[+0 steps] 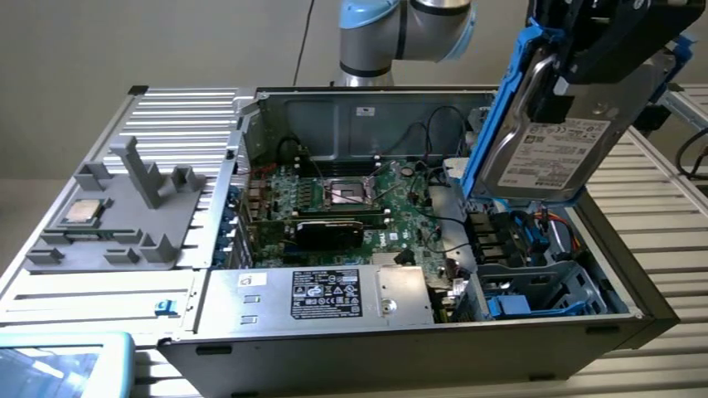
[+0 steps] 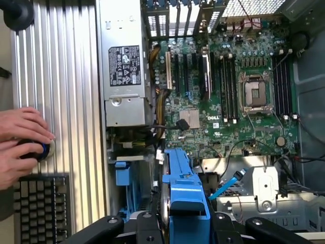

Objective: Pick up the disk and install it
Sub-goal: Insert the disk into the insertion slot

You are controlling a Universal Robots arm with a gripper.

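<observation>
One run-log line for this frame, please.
gripper: shut on the disk | disk: held on edge above the open computer case | install: not yet seated

You are looking at a rectangular silver-grey metal hard drive (image 1: 598,112) whose upper part is hiding behind the black gripper (image 1: 603,62); the exterior view's top edge is cutting off that gripper and the grey, blue-jointed robot arm (image 1: 404,29); the print on the drive's white label (image 1: 550,151) is showing too small to read; the wrist view's edge is cropping a person's hands (image 2: 25,129) and a black keyboard (image 2: 40,208).
</observation>
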